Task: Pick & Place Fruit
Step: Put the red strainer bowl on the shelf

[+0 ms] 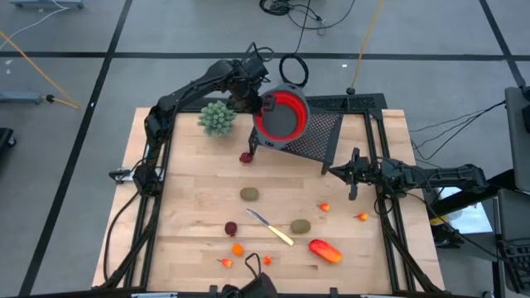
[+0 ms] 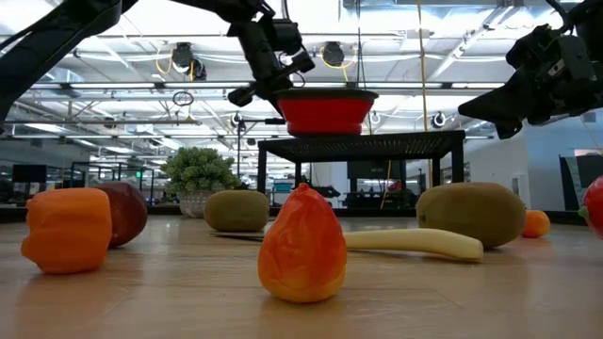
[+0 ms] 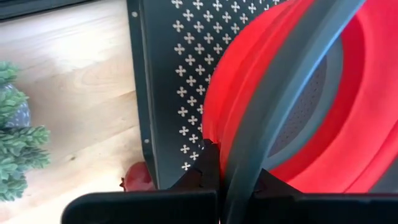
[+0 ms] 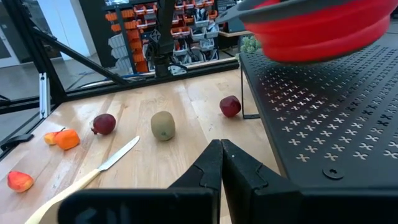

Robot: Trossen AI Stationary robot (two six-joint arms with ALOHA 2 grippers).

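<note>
Fruit (image 1: 300, 225) lies scattered on the worktop (image 1: 190, 199). Left tool (image 1: 267, 103) grips the red bowl (image 1: 281, 116) by its rim above the rack (image 1: 319, 132); a thin pinch might slip. Right tool (image 1: 354, 175) waits closed, empty.

Wooden table (image 1: 190, 174) carrying the objects. A perforated black rack (image 1: 319, 136) stands on the table just ahead of the right arm's closed jaws. A green potted plant (image 1: 217, 117) sits beside the left arm's jaws, and a dark red fruit (image 1: 246, 157) lies below them at the rack's foot. Ahead of the right jaws lie two brown kiwis (image 1: 249, 194) (image 1: 300, 225), a second dark red fruit (image 1: 231, 228), a pale-handled knife (image 1: 270, 228), a long orange-red piece (image 1: 325, 250) and several small orange bits (image 1: 238, 248)
</note>
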